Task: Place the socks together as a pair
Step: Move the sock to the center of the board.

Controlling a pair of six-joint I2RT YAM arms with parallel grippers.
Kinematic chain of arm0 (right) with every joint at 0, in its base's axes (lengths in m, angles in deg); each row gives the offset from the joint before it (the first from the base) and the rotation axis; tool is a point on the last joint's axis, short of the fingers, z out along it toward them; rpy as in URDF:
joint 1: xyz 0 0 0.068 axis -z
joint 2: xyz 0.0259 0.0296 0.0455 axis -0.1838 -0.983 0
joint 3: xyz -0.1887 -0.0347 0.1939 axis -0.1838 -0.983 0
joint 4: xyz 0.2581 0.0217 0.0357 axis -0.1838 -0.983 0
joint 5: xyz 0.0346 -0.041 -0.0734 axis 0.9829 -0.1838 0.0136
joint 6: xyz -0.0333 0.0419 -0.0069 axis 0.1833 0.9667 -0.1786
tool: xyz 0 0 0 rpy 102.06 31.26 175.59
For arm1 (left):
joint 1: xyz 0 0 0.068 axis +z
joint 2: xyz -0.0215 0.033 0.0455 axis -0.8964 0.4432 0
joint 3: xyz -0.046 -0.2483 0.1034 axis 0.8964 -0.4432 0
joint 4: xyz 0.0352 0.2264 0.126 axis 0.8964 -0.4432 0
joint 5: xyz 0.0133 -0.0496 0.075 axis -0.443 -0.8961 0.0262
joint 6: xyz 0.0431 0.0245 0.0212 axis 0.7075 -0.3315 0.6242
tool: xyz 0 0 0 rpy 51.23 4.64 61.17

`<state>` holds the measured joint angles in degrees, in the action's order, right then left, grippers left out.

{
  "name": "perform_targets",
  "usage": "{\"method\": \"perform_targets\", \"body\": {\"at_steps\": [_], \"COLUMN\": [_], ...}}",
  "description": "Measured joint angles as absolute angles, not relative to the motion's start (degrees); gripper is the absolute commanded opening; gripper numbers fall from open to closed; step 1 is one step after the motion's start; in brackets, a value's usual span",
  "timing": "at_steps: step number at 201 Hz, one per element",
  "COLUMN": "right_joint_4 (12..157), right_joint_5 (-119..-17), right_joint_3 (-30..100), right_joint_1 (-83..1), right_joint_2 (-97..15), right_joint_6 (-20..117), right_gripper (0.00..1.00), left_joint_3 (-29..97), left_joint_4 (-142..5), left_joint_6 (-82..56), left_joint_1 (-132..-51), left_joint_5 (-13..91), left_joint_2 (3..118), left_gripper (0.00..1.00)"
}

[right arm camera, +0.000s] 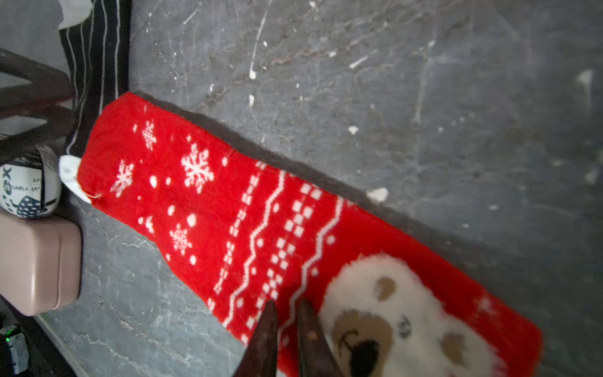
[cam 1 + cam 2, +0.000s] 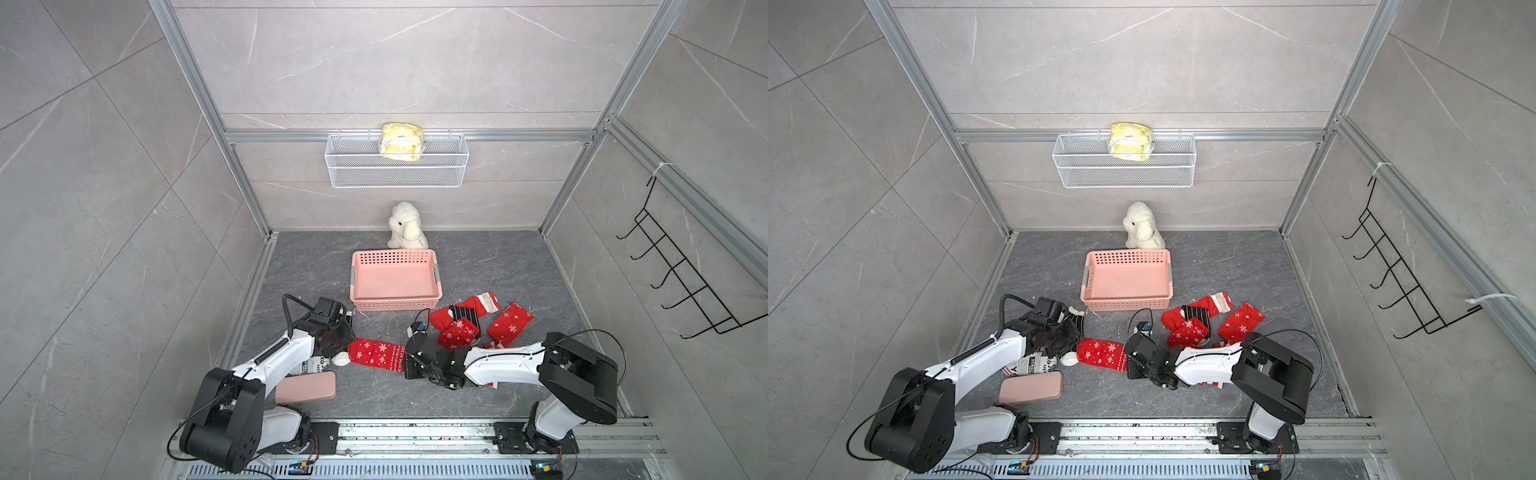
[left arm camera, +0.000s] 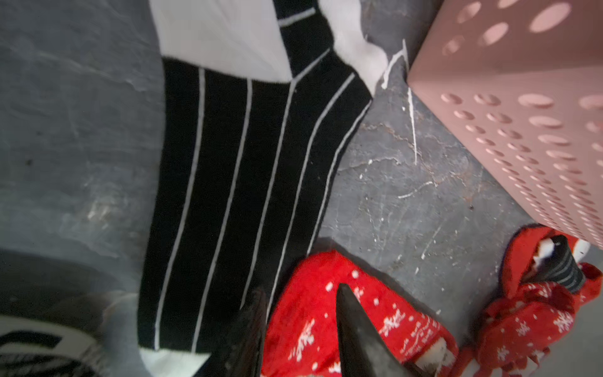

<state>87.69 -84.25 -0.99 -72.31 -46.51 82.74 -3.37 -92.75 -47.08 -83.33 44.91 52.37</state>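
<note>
Nearest me, a pink case [image 2: 305,387] lies on the floor [image 2: 415,395] - not part of the job, just clutter to steer round.

Next out, the red snowflake sock [image 2: 376,352] lies flat and drawn long across the floor, with a gripper at each end. I read that as a one-ended hold, by the right gripper alone.

The right gripper [image 1: 287,302] is clenched on the red knit just beside the bear face, with only a sliver of fabric between its fingers.

The left gripper [image 3: 300,290] has its jaws part-way apart just short of the opposite end, nothing between them.

A black striped sock [image 3: 241,182] lies flat right beside that end, so there is a risk of snagging it too.

Farther out on the right is a heap of socks [image 2: 457,326], with a second snowflake sock [image 2: 510,323] just beside it. That one is likely the mate - so that is where this sock should go.

Beyond sits the pink basket [image 2: 395,305], empty, then the plush toy [image 2: 406,226] at the back wall.
</note>
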Motion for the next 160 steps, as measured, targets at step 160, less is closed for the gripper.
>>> {"method": "perform_targets", "body": {"at_steps": [160], "right_joint_4": [81.7], "right_joint_5": [-89.7], "right_joint_3": [-2.9], "right_joint_1": [-71.5], "right_joint_2": [-42.0], "right_joint_6": [79.9], "right_gripper": [0.19], "left_joint_3": [3.0], "left_joint_4": [-90.9], "left_joint_6": [-41.8], "left_joint_1": [-82.7], "left_joint_5": [54.9], "left_joint_2": [61.1], "left_gripper": [0.38]}}
